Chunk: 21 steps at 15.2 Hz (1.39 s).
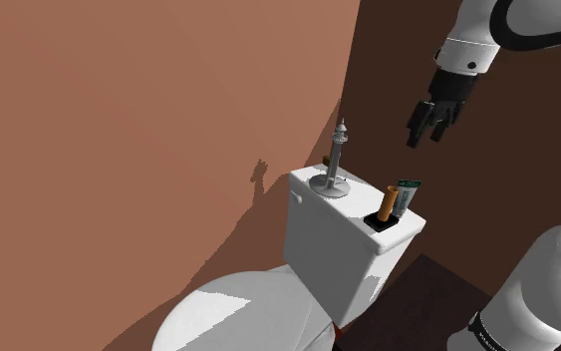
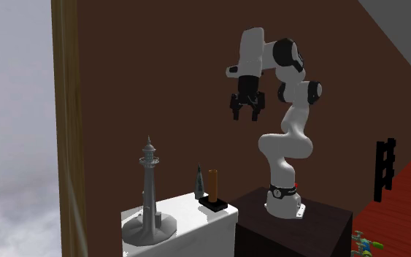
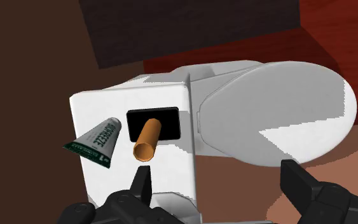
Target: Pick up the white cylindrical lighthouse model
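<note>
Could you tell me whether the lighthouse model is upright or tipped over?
Upright: the grey lighthouse model stands on its round base on the toilet tank, spire up.

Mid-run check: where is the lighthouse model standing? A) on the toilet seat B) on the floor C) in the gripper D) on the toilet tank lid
D: the grey lighthouse model stands upright on the toilet tank lid, with the open gripper up in the air, apart from it.

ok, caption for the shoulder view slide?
Open gripper hovers above the toilet tank, where the grey lighthouse model stands upright near an orange tube and a toothpaste tube.
</note>
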Each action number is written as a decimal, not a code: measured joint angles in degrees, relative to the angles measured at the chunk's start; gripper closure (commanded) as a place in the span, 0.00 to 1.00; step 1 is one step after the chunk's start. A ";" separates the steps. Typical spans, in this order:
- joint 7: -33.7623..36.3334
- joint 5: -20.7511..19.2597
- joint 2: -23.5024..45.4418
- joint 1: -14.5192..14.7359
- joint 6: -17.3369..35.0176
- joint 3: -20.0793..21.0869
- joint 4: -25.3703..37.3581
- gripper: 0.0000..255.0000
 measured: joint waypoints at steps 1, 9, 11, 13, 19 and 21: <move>0.00 0.00 0.00 0.00 0.00 0.00 0.00 0.00; 5.04 -0.39 13.62 -2.50 10.77 0.03 3.94 0.00; 6.60 -0.54 17.44 -3.15 13.69 0.03 5.15 0.00; 8.04 -0.69 21.91 -3.79 15.56 -0.05 8.12 0.00; 12.29 -1.24 34.19 -5.54 20.59 -0.54 16.30 0.00; 13.71 -1.38 38.23 -6.00 21.67 -0.76 19.61 0.00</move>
